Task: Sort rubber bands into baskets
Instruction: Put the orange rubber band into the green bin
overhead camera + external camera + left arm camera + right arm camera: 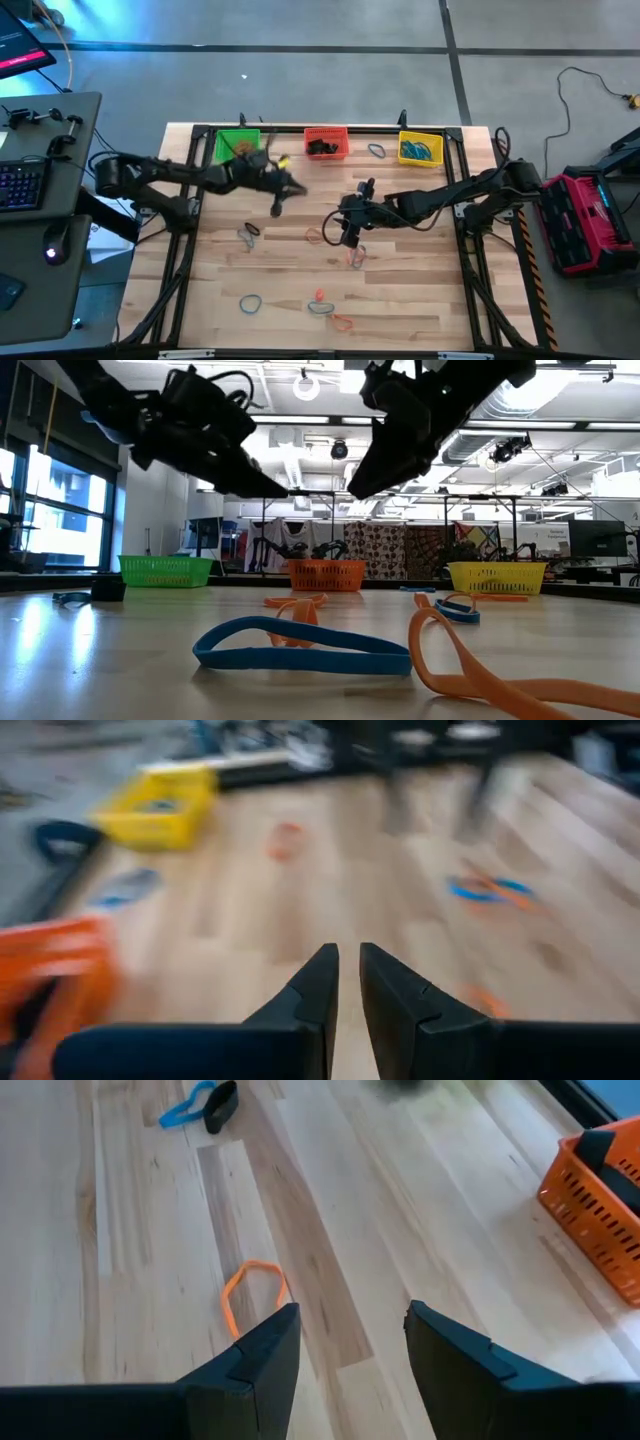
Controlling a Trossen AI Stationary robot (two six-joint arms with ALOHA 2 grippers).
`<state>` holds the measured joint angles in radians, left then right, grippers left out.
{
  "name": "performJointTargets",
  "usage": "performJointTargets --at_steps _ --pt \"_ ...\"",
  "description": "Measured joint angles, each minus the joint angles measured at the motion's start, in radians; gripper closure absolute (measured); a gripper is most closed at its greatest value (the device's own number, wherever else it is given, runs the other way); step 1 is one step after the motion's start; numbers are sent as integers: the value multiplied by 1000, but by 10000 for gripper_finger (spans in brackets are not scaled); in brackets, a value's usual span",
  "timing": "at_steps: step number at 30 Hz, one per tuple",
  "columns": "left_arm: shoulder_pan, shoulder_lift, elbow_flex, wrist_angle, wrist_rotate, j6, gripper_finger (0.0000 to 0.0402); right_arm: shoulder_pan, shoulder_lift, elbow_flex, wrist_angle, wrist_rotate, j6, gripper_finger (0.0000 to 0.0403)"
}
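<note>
Three mesh baskets stand along the table's far edge: green [237, 146], red-orange [326, 142] and yellow [420, 148]. Rubber bands lie scattered flat on the wood: orange ones [316, 237] [343, 322], blue-grey ones [250, 302] and a dark one [249, 231]. My left gripper [278, 204] hangs above the table in front of the green and red-orange baskets, its fingers [348, 970] nearly together with nothing between them. My right gripper [348, 234] is open and empty over mid-table, with an orange band [255, 1295] on the wood just ahead of its fingers.
One band [376, 150] lies between the red-orange and yellow baskets. A blue band [300, 648] and an orange band [480, 670] lie close to the near edge. A dark frame [470, 240] rims the table. Both grippers [275, 488] [360, 488] hang clear of the wood.
</note>
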<state>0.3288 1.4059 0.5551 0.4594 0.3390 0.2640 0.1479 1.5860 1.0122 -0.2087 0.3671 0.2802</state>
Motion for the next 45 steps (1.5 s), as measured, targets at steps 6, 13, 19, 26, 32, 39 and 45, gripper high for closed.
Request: performJointTargets --at_steps 6,13,19,26,32,39,45 --pt "-182 31 -4 -100 -63 -2 360 25 0 0 10 0 -19 231" --pt "-307 121 -4 -99 -152 -85 313 55 0 0 12 2 -15 231" --pt "-334 205 16 -99 -234 -162 260 68 0 0 12 21 -16 231" --pt "-337 328 104 -142 -249 -174 230 67 0 0 12 21 -15 231" --pt "-339 382 165 -213 -279 -120 229 69 0 0 11 21 -10 231" --pt "-340 380 171 -247 -316 -88 231 69 0 0 11 20 -11 231" --pt "-340 379 171 -273 -319 -71 287 69 0 0 11 20 -19 231"
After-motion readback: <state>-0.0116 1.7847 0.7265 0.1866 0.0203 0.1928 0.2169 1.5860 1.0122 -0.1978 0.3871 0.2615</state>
